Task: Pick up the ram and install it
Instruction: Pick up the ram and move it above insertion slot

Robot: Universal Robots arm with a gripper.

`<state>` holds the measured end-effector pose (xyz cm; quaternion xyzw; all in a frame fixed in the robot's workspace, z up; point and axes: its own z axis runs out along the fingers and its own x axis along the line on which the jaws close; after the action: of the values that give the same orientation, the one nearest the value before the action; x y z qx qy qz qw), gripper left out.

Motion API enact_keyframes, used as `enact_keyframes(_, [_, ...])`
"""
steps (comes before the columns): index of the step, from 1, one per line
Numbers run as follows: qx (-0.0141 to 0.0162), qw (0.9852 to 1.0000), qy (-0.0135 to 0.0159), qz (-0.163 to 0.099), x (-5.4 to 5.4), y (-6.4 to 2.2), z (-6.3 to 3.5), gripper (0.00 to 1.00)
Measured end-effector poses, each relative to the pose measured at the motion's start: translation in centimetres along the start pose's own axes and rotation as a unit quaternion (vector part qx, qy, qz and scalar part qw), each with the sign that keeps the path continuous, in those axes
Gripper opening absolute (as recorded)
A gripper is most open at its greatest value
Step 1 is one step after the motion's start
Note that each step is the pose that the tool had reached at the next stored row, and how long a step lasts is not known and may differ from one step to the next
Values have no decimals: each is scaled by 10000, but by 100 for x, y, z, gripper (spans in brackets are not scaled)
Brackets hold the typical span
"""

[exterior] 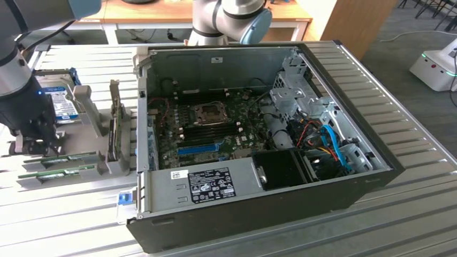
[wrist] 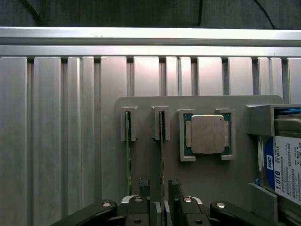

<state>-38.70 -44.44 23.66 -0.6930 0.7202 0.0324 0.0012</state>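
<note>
Arm (exterior: pixel 21 91) reaching down over rack (wrist: pixel 146 122), jaws apart astride ram (wrist: pixel 162 141)

you've got an open computer case (exterior: pixel 286 214) lying on the slatted metal table (exterior: pixel 64 214), its motherboard (exterior: pixel 214 128) facing up with a blue slot strip (exterior: pixel 198 148) on it. at the exterior view's left, a grey holder plate (wrist: pixel 207 179) carries a blue-labelled hard drive (wrist: pixel 287 165) and a square processor chip (wrist: pixel 206 134), side by side.
</note>
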Motion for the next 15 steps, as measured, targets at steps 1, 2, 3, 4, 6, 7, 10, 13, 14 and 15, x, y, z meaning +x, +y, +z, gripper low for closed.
enact_keyframes(1, [0,10000,0,0,12,-1,0,30])
enact_keyframes(2, [1,10000,0,0,24,-1,0,30])
enact_keyframes(3, [0,10000,0,0,37,-2,-1,30])
enact_keyframes(4, [0,10000,0,0,48,-2,-1,30])
enact_keyframes(6, [0,10000,0,0,73,-3,-2,30])
enact_keyframes(7, [0,10000,0,0,85,-3,-3,30])
enact_keyframes(10, [0,10000,0,0,121,-5,-4,30])
enact_keyframes(13, [0,10000,0,0,156,-6,-4,30])
enact_keyframes(14, [1,10000,0,0,167,-6,-4,30])
enact_keyframes(15, [0,10000,0,0,176,-7,-5,30])
